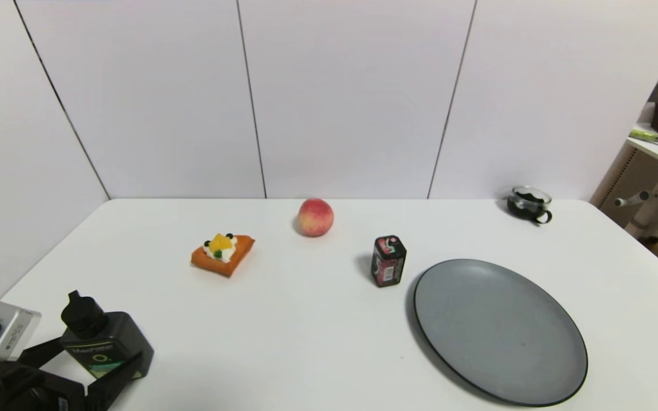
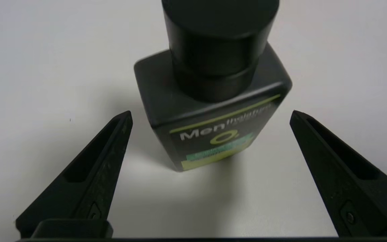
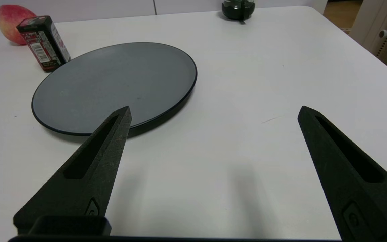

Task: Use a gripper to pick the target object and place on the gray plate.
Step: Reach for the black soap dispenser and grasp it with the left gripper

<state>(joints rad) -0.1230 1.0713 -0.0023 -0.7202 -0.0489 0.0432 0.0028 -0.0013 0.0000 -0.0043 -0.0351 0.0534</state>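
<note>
Two arms, one at work. Head view: dark bottle [image 1: 106,342] upright at the table's [image 1: 317,342] near left corner, well apart from the gray plate [image 1: 500,331] on the right; left gripper [image 1: 86,371] straddling its base.

Left wrist view: fingers [image 2: 96,174] spread wide, flanking the bottle [image 2: 210,111], touching nothing. Likely rigid, smooth, somewhat top-heavy (big cap); best taken across the flat body sides, below the cap.

Right wrist view: right gripper [image 3: 213,112] splayed wide, empty, idle near the plate [image 3: 113,84].

Peach [image 1: 315,217] at table's [image 1: 306,331] back, orange pastry [image 1: 223,253], red-black tin [image 1: 388,261], glass cup [image 1: 529,204], contents perhaps dark.
</note>
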